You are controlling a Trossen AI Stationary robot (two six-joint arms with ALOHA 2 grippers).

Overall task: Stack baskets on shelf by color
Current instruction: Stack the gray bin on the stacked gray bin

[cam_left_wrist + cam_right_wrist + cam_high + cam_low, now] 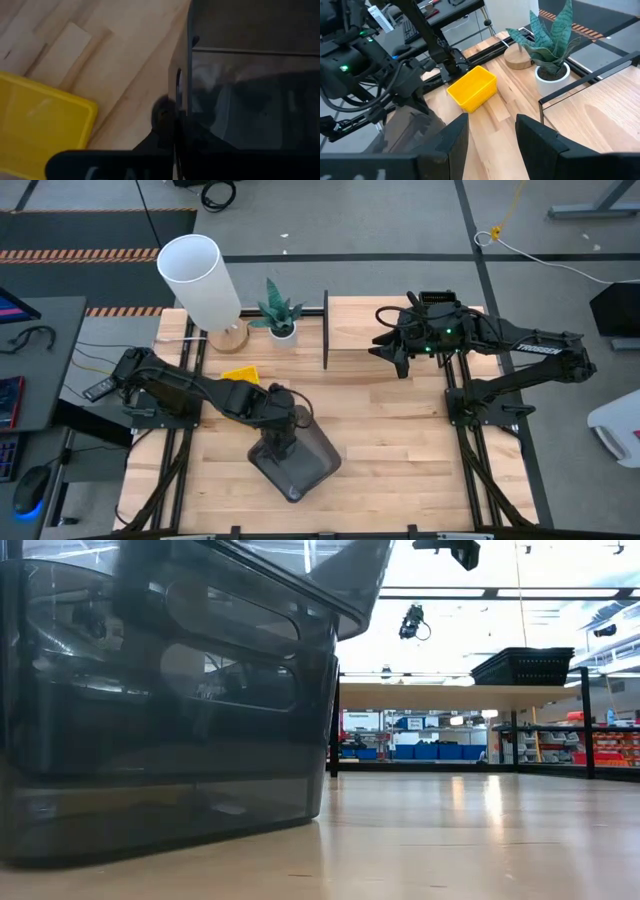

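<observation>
A smoky grey basket (pixel 300 465) sits on the table's near middle and fills the low view's left, grey basket (pixel 170 710), with a second grey wall tilted above it. My left gripper (pixel 280 423) is shut on it from above. A yellow basket (pixel 240 372) lies on the table just beyond it, also seen as the yellow basket (pixel 472 87). The shelf (pixel 360 340) stands at the far middle, and black mesh baskets (pixel 530 665) rest on its board. My right gripper (pixel 490 135) hovers open over the shelf's left part, touching nothing. My left gripper holds the grey basket by its side wall at the rim (pixel 189 65). The wall runs between the two fingers (pixel 162 117), one on the inside and one on the outside. The fingers come from above, pointing down. Whether the basket is lifted clear, I cannot tell.
A white cylinder (pixel 200 280) on a round wooden base and a potted plant (pixel 278 310) stand at the far left beside the shelf's black post (pixel 326 330). Bare tabletop (pixel 400 450) stretches right of the grey basket.
</observation>
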